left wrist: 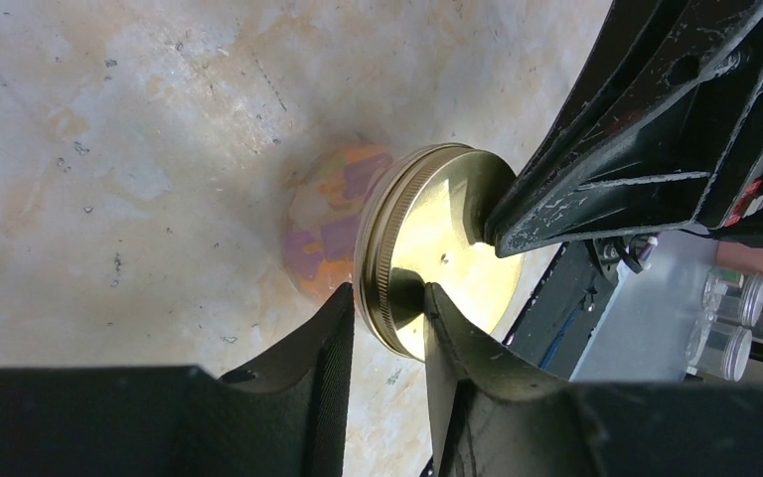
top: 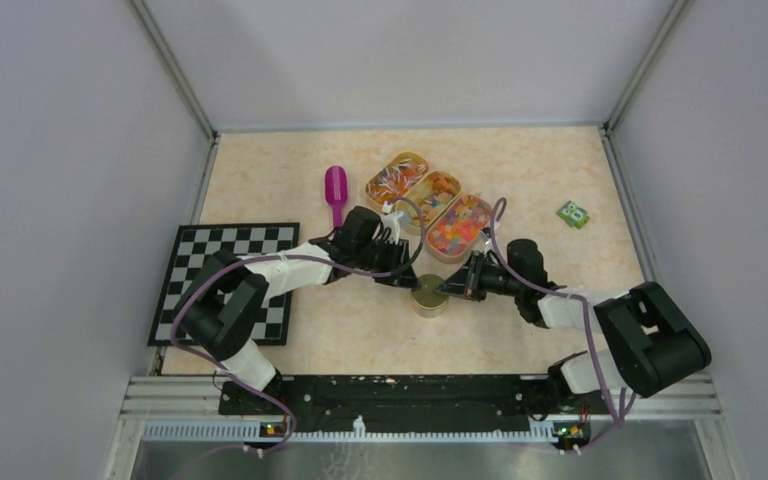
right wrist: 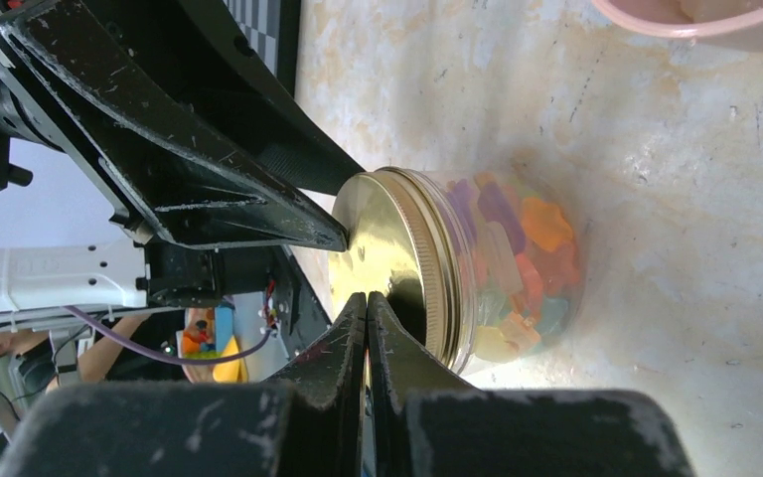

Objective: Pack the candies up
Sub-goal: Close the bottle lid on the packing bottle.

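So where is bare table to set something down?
Free: far-left corner behind the checkered mat, beside the purple scoop; the strip between jar and arm bases. Crowded: around the jar, with left gripper, right gripper and candy trays.

candies (right wrist: 532, 224) packed in a clear glass jar (right wrist: 497, 343), chunky orange, purple, yellow and pink bits, gold lid (right wrist: 387, 248) on it, jar upright mid surface (top: 520, 170), more colourful heaps filling three oval trays (top: 447, 257) lined up diagonally just behind

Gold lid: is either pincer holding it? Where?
Left pincer pinches the gold lid at its rim, one finger on the top face, one on the side. Right pincer is shut, empty, tip against the lid's top.
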Motion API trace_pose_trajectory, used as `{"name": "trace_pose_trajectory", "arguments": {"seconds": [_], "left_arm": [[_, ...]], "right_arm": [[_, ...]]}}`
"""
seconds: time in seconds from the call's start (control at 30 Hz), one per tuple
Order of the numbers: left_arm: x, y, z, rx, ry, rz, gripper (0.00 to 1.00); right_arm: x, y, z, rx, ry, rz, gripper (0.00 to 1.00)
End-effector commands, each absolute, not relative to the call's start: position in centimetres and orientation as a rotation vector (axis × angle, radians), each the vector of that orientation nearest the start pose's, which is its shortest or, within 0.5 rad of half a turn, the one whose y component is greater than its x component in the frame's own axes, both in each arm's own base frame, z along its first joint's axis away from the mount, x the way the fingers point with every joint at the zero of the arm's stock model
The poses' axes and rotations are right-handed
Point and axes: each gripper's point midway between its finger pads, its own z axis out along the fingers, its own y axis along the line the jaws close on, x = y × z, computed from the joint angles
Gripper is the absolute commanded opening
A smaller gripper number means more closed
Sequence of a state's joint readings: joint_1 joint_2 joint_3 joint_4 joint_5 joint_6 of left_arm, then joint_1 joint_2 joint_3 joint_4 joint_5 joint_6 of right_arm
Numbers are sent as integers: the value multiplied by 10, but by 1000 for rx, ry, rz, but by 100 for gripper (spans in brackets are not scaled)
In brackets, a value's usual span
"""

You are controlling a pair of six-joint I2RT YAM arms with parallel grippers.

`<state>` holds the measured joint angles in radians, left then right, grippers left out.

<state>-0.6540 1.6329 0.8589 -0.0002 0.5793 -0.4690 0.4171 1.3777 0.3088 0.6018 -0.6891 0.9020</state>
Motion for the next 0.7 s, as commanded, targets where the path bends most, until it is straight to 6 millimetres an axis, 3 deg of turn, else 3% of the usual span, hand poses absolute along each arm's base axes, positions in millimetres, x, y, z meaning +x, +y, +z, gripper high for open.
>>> {"name": "trace_pose_trajectory", "arguments": {"seconds": [0.0, 0.3, 0.47, 0.67], "left_arm": [[223, -290, 25, 507, 2624, -998, 36], [211, -289, 26, 521, 2622, -1048, 43], [198, -278, 9, 482, 2676, -1034, 39], [188, -280, 12, 428, 2663, -1120, 40]], "right_arm": [[208, 227, 35, 127, 2413, 1287, 0], [203, 223, 32, 129, 2406, 1285, 0], [191, 211, 13, 183, 2428, 1230, 0], [175, 206, -7, 179, 2445, 1237, 0]]}}
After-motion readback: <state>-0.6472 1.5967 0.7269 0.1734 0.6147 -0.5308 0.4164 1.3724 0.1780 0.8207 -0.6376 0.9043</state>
